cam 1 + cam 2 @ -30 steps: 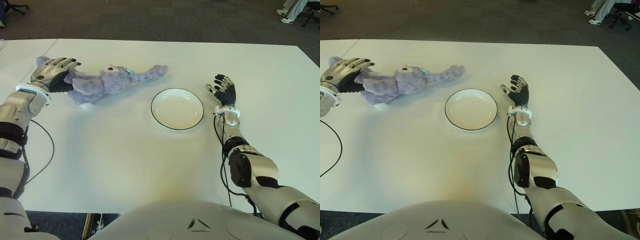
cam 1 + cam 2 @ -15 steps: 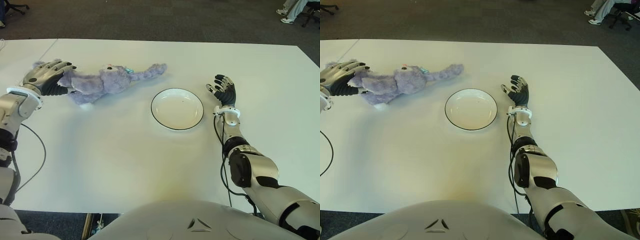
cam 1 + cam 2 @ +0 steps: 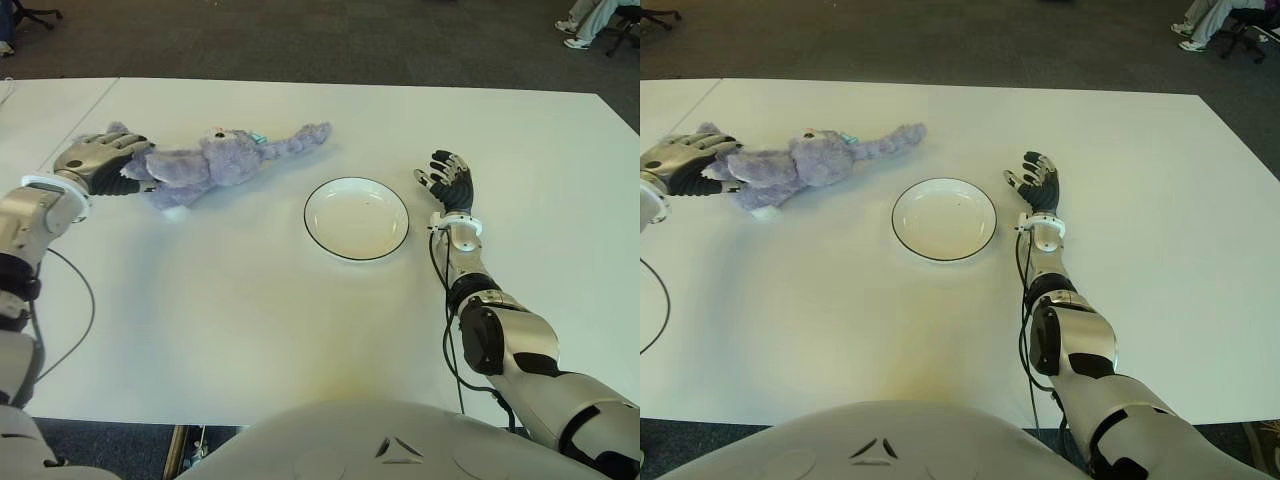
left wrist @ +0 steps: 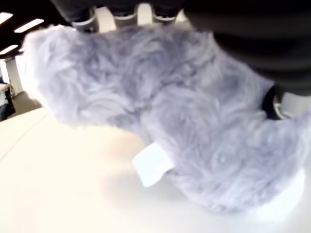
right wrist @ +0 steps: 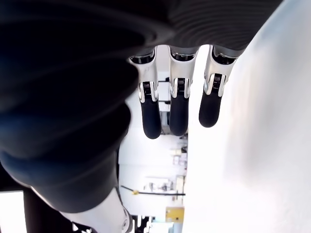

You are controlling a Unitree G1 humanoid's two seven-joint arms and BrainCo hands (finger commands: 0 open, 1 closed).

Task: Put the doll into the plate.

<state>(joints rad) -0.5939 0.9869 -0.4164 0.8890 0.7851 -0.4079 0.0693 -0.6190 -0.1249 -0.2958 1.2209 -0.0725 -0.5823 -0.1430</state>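
Note:
A purple plush doll (image 3: 215, 160) lies on its side on the white table (image 3: 250, 320), left of a white plate (image 3: 356, 218) with a dark rim; the plate holds nothing. My left hand (image 3: 95, 160) is at the doll's left end, its fingers open over the fur. In the left wrist view the doll (image 4: 170, 121) fills the picture against the palm, a white tag (image 4: 152, 164) hanging below it. My right hand (image 3: 450, 182) shows just right of the plate, with its fingers (image 5: 177, 104) half curled and nothing in them.
The table's far edge runs behind the doll, with dark carpet beyond. A person's feet (image 3: 590, 20) show at the far right corner and a chair base (image 3: 25, 15) at the far left. A cable (image 3: 80, 300) trails from my left arm.
My left hand has slid left and lower along the doll to its left end, and its fingers are still open. The doll has barely moved. The right hand stays still.

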